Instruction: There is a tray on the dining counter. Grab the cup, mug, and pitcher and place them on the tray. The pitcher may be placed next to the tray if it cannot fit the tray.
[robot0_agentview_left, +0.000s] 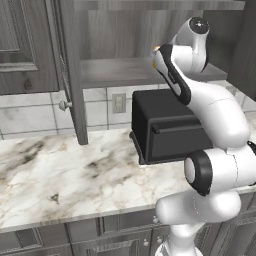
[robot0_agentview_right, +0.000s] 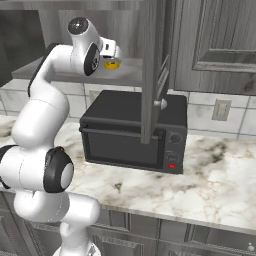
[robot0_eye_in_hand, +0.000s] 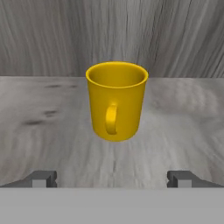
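Mug (robot0_eye_in_hand: 116, 101) sits upright on the wooden cabinet shelf (robot0_eye_in_hand: 52, 127), golden-yellow, handle turned straight toward the hand camera. It stands centred ahead of the end effector (robot0_eye_in_hand: 112, 178), clear of both fingertips (robot0_eye_in_hand: 43, 178), nothing touching it. Wood-grain back wall of the cabinet is right behind it.

End effector is spread wide: the two tips show at the far left and far right of the hand view with the mug lined up in the gap between them, further in. Nothing held.

Right base view: arm reaches up into the open wall cabinet, end effector (robot0_agentview_right: 114, 53) at shelf level, a bit of the yellow mug (robot0_agentview_right: 112, 64) visible just beside and below it. The open cabinet door (robot0_agentview_right: 151, 70) hangs edge-on to the right of the hand, knob (robot0_agentview_right: 160, 104) on its lower part.

Left base view: the arm's upper links block most of the shelf; a sliver of yellow shows at the wrist edge, too small to tell what it is. The cabinet door (robot0_agentview_left: 70, 70) stands open on the left side there.

Below the shelf, a black toaster oven (robot0_agentview_right: 132, 131) sits on the marble desk (robot0_agentview_right: 210, 185), backed by wall tiles with an outlet (robot0_agentview_right: 221, 110). Oven door is closed, red light (robot0_agentview_right: 172, 165) on its lower right panel. Desk surface around it is bare marble with dark veining.
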